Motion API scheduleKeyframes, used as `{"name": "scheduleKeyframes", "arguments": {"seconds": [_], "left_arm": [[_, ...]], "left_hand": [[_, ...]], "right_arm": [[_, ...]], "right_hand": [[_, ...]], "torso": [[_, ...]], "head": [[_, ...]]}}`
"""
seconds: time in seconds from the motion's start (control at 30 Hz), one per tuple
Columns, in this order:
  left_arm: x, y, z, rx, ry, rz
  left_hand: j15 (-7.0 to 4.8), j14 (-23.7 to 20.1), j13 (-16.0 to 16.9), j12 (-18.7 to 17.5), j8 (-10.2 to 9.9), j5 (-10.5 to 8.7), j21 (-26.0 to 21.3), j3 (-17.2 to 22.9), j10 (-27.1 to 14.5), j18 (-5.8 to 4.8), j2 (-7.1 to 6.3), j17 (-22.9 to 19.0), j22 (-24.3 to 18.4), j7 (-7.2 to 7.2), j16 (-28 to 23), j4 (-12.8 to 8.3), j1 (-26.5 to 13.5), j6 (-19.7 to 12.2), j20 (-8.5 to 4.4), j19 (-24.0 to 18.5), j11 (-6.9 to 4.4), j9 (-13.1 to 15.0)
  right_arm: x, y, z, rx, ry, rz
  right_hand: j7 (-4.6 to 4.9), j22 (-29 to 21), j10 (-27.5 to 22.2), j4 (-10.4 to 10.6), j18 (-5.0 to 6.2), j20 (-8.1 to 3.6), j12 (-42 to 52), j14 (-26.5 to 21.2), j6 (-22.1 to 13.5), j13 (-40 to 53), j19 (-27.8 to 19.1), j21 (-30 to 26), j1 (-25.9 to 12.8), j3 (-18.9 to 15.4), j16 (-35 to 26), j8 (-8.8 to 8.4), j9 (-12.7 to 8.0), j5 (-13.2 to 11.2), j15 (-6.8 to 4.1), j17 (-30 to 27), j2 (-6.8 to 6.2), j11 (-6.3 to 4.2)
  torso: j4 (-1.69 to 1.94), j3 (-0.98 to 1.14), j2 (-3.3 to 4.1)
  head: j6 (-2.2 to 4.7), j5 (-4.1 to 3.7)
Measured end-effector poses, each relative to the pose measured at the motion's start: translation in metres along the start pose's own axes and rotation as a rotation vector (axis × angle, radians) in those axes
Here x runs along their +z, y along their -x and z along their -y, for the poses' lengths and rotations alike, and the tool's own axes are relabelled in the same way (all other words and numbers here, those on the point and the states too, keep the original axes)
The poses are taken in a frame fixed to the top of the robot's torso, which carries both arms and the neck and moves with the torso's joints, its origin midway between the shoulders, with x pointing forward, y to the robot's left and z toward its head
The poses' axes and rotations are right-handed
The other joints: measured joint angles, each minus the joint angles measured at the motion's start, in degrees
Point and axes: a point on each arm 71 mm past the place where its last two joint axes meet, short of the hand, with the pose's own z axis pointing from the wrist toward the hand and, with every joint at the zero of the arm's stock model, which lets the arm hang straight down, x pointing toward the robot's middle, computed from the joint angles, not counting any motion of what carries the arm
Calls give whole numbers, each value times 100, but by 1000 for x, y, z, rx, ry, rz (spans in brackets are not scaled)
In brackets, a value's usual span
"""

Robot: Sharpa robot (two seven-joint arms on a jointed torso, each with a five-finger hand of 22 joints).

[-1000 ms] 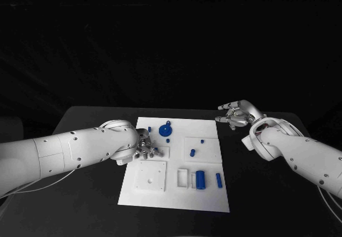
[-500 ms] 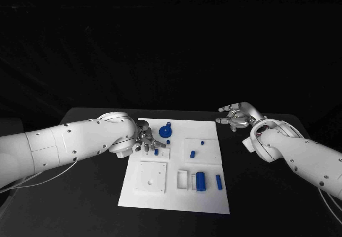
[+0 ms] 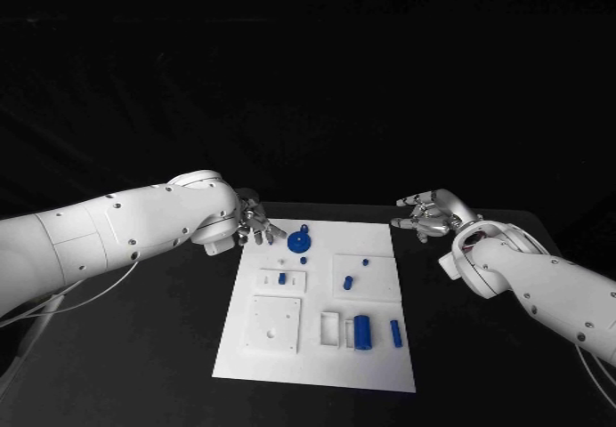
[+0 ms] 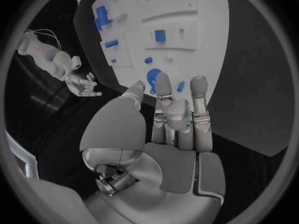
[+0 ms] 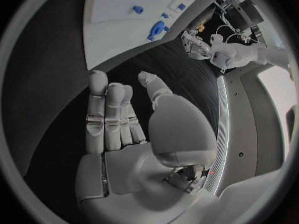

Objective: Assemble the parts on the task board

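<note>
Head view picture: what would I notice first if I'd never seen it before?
Probably the white task board bright on the black table, dotted with small blue parts like the round blue piece near its far edge. Next, the two silver hands: the left hand at the board's far left corner, the right hand off its far right corner.

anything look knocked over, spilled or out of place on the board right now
Nothing stands out. The task board lies flat on the table, the blue parts sit on it in order, and the left robot hand and right robot hand hold nothing.
</note>
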Motion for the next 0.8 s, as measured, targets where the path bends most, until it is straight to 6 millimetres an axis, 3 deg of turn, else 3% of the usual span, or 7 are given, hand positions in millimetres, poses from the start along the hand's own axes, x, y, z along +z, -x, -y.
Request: {"name": "scheduleKeyframes", "arguments": {"seconds": [0.17, 0.43, 0.5, 0.53, 0.6, 0.67, 0.8], "left_arm": [[10, 17, -3, -8, 32, 24], [22, 32, -6, -18, 56, 51], [24, 34, -7, -20, 57, 54], [25, 36, -7, -21, 58, 57], [26, 38, -8, -23, 58, 60], [28, 40, -9, -25, 58, 63], [31, 43, -10, -26, 58, 66]], "left_hand": [[3, -42, 469, -324, 0, 208, -94, -99, -5, 0, 153, -121, 0, 30, -94, -365, -49, -72, 0, 0, 28, -517], [52, -133, 886, -968, 0, 208, -178, -146, -12, 0, 182, -257, -1, 148, -200, -411, -19, -338, 32, -32, 112, -1190], [97, -177, 989, -1238, -11, 204, -221, -142, 1, 0, 182, -269, -1, 280, -200, -407, -19, -794, 59, -59, 162, -1729], [118, -198, 946, -1230, -11, 172, -221, -119, 1, 1, 182, -269, -1, 330, -200, -384, -19, -993, 83, -80, 163, -2271], [125, -206, 796, -1116, 36, 143, -221, -116, 1, 0, 182, -265, -1, 379, -200, -377, -19, -926, 109, -56, 163, -3050], [125, -206, 725, -1039, 36, 141, -221, -132, 3, 0, 182, -259, -1, 384, -200, -363, -19, -849, 115, -50, 164, -3278], [125, -206, 679, -1010, 62, 141, -221, -147, 3, 0, 182, -240, -2, 370, -178, -378, -19, -756, 115, -50, 164, -3347]], "right_arm": [[0, -1, 0, 3, -1, 0], [1, -1, 0, 7, -2, 0], [1, -1, 0, 8, -2, -1], [1, -1, 0, 8, -2, -1], [1, -2, 0, 9, -2, -1], [1, -2, 0, 10, -2, -1], [1, -2, -1, 12, -2, -1]], "right_hand": [[0, 0, 0, 0, -1, 0, 0, 0, 0, 0, 0, 0, 0, 0, 0, 0, 0, 0, 0, 0, 0, 0], [-1, -1, 0, 0, -3, 0, 0, 0, 0, 0, 0, 1, 0, 0, 0, 0, 0, 0, 0, 0, 0, 0], [-1, -1, 0, 0, -3, 0, 0, 0, 0, 0, 0, 1, 0, 0, 0, 0, 0, 26, 0, 0, 0, 0], [-1, -1, 0, 0, -3, 0, 0, 0, 0, 0, 0, 1, 0, 0, 0, 0, 0, 26, 0, 0, 0, 0], [-1, -1, 0, 0, -3, 0, 0, 0, 1, 0, 0, 1, 0, 0, 0, 0, 0, 28, 0, 0, 0, 0], [-1, -1, 0, 0, -4, 0, 0, 0, 1, 0, 0, 1, 0, 0, 0, 0, 0, 47, 0, 0, 0, 0], [-1, -1, 0, 15, -5, 0, 0, 0, 1, -2, 0, 1, 0, 16, 0, 0, 0, 56, 0, 1, 0, 0]], "torso": [[-13, 3, 14], [-32, 2, 31], [-32, 2, 33], [-32, 2, 32], [-35, 1, 32], [-36, -1, 33], [-34, -3, 31]], "head": [[30, 14], [59, 31], [62, 32], [64, 31], [69, 30], [70, 25], [74, 20]]}}
